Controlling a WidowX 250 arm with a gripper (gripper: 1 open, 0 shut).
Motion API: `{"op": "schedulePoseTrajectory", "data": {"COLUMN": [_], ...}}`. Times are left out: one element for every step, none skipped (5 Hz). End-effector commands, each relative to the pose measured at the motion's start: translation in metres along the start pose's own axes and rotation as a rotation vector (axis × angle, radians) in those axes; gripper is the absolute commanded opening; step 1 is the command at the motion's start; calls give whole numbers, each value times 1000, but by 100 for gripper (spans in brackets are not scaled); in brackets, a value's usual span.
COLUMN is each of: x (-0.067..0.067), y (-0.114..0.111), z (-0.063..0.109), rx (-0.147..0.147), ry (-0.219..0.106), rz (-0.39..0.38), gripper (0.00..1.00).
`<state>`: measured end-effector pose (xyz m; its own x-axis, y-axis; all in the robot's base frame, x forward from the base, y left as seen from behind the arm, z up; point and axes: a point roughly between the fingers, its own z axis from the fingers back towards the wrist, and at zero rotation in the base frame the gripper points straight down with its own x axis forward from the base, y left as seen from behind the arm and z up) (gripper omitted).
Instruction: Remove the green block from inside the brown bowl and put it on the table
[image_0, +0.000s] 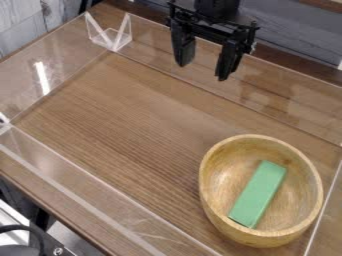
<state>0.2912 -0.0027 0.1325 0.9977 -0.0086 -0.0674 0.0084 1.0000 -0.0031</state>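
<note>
Pincer (201, 55) of mine hangs at the far side of the tabletop (134, 130), pointing straight down with its two dark fingers (226, 62) spread apart and nothing between them. It is up in the air, touching nothing below it. The block (258, 193), a bright green bar, lies flat on the bottom of the bowl (214, 190), slanted so that one end points toward the far rim and the other toward the near rim. That bowl, round, shallow and light brown with visible grain, sits on the tabletop near its front right corner, well apart from my pincer. Low clear walls (54, 70) border the wood-grain tabletop, and a small clear stand (110, 33) sits at the far left, beside my arm.
</note>
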Motion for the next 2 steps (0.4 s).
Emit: {"op": "schedulePoseTrajectory", "data": {"x": [-10,-27], "y": [-22,-60], "z": [-6,-20], "rx": [-8,-24], "ry": [11,28], "rz": [-10,-33], "gripper": [100,100]}}
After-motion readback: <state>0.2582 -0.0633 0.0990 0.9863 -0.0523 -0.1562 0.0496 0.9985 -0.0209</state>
